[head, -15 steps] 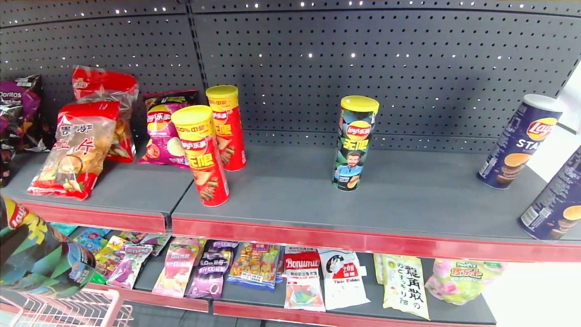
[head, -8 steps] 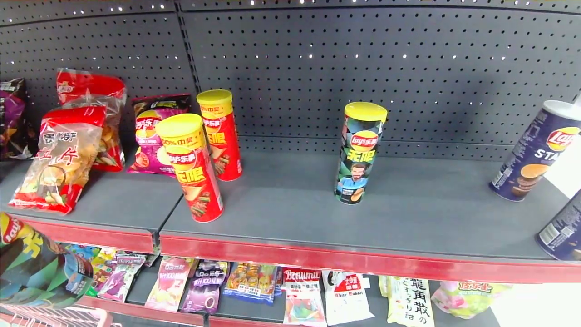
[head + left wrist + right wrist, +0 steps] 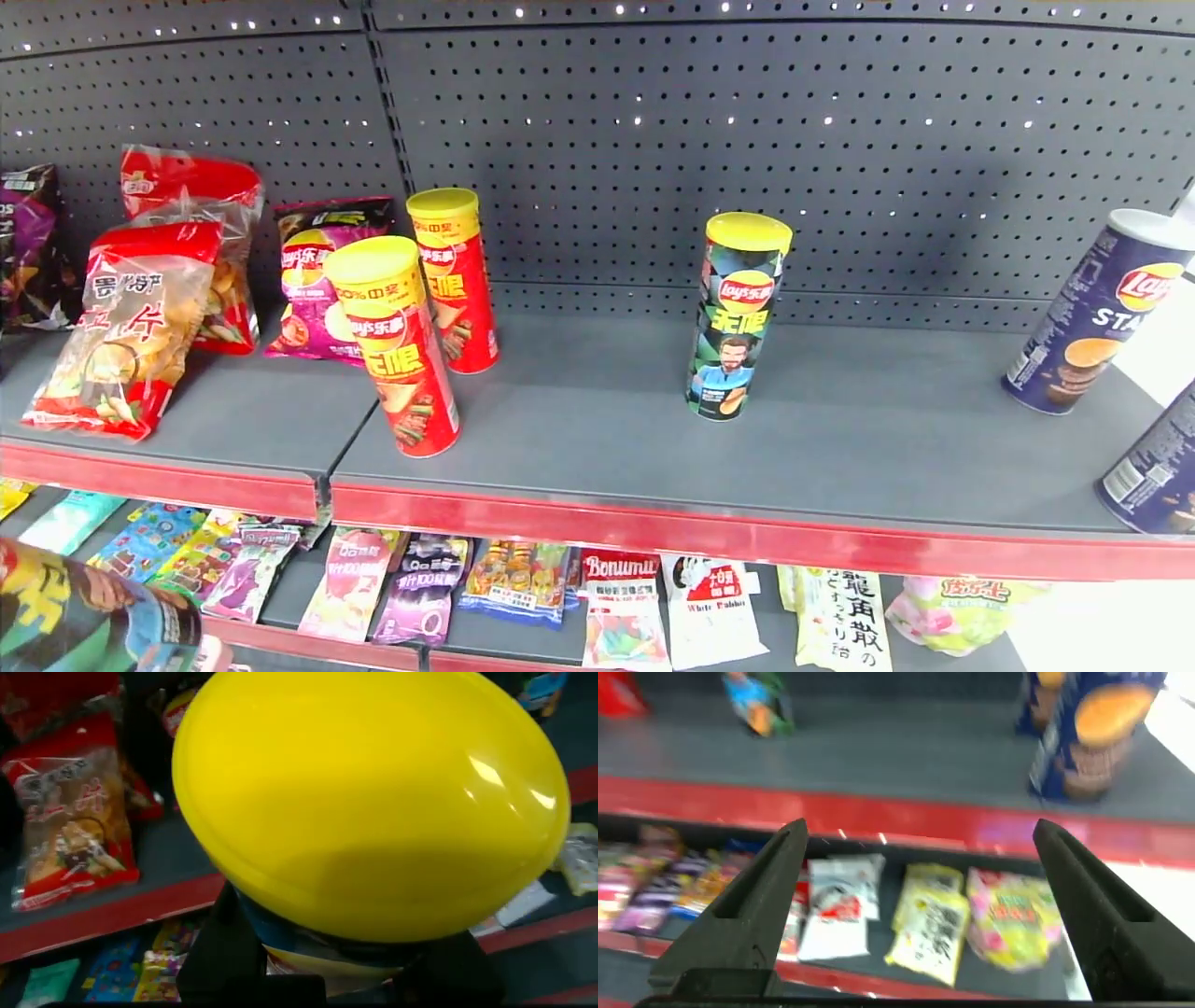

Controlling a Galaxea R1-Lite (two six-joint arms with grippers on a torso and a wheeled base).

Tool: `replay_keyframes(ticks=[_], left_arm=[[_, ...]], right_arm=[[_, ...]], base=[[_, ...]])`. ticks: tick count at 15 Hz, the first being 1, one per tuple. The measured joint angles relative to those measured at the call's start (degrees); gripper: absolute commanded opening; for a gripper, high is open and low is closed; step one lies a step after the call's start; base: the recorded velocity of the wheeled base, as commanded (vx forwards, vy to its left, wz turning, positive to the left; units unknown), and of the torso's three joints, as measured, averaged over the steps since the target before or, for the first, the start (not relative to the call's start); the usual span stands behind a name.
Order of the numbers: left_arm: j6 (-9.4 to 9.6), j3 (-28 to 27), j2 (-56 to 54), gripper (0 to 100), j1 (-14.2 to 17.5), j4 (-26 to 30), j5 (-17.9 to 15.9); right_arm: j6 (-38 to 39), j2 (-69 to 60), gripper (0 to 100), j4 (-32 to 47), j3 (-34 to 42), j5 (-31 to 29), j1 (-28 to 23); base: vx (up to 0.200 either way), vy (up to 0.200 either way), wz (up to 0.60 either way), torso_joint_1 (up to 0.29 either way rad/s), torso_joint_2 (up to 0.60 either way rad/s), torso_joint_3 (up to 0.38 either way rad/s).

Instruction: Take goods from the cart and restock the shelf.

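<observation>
A dark chip can with a green-and-blue pattern (image 3: 84, 621) shows at the lower left of the head view, below the upper shelf's level. In the left wrist view its yellow lid (image 3: 374, 803) faces the camera, and my left gripper (image 3: 341, 973) is shut around the can's body. A matching can (image 3: 738, 313) stands upright mid-shelf on the grey upper shelf (image 3: 607, 439). My right gripper (image 3: 920, 919) is open and holds nothing, in front of the red shelf edge (image 3: 906, 821) and above the lower shelf's bags.
Two red cans (image 3: 397, 345) stand left of centre, with chip bags (image 3: 131, 327) beyond them. Two blue cans (image 3: 1092, 313) stand at the right end. Between the green can and the blue cans the shelf is bare. Small snack bags (image 3: 621, 597) line the lower shelf.
The head camera shifted and the pink cart basket mostly left the picture. The held can has sunk lower at the left corner while the shelf stayed put in the last half second.
</observation>
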Motion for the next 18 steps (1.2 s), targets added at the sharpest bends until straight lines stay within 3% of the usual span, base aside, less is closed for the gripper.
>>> replay_keyframes(ticks=[1,4,7,8,13,18], left_arm=[[-1.5,-0.6,-1.5,0,-0.3,2.9,-2.0],[-2.3,-0.4,-3.5,0,-0.7,3.9,-1.9],[-5.67,-0.9,-3.1,0,-0.6,3.7,-1.2],[-6.0,-1.5,-2.8,0,-0.6,3.4,-0.8],[-5.56,-2.4,-2.4,0,-0.6,3.4,-0.5],[-5.52,-2.5,-2.6,0,-0.5,3.5,0.3]], right_arm=[[0.5,3.1,100,0.0,-4.1,3.3,0.3],[-2.2,16.1,100,0.0,-15.1,13.4,1.3],[-7.7,32.2,100,-0.2,-24.9,17.0,2.5],[-9.3,37.2,100,-0.3,-28.0,17.5,3.4],[-11.8,58.7,100,-4.5,-39.0,18.6,12.3],[-11.8,74.1,100,-12.7,-43.0,18.8,14.8]], base=[[0.0,0.0,0.0,0.0,0.0,0.0],[0.0,0.0,0.0,0.0,0.0,0.0],[0.0,0.0,0.0,0.0,0.0,0.0],[0.0,0.0,0.0,0.0,0.0,0.0],[0.0,0.0,0.0,0.0,0.0,0.0],[0.0,0.0,0.0,0.0,0.0,0.0]])
